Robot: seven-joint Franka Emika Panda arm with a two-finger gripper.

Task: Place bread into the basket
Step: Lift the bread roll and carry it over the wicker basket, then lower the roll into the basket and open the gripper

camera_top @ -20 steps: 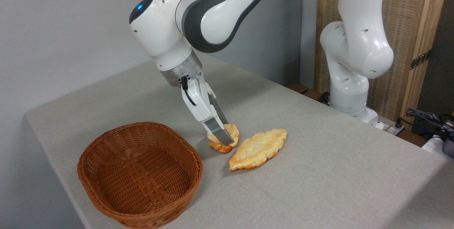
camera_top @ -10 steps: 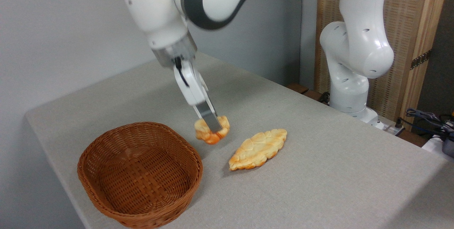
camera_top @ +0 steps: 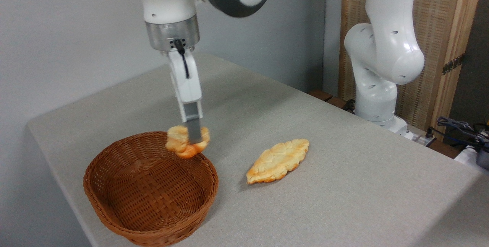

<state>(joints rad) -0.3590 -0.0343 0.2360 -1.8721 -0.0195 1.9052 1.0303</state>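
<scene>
The small roundish bread (camera_top: 179,143), cream on top with orange-brown edges, hangs in the air. My gripper (camera_top: 194,137) is shut on it, fingers pointing straight down. The bun sits just above the far right part of the rim of the oval brown wicker basket (camera_top: 114,216), which stands at the table's front left with nothing inside it.
A longer flat leaf-shaped bread (camera_top: 277,160) lies on the grey table (camera_top: 344,186) to the right of the basket. The arm's white base (camera_top: 382,59) rises at the back right, with cables (camera_top: 458,128) beside it. The table's left edge runs close to the left of the basket.
My gripper lifted the bun off the table and carried it left, from beside the leaf-shaped bread to above the basket's rim. The wrist has turned upright.
</scene>
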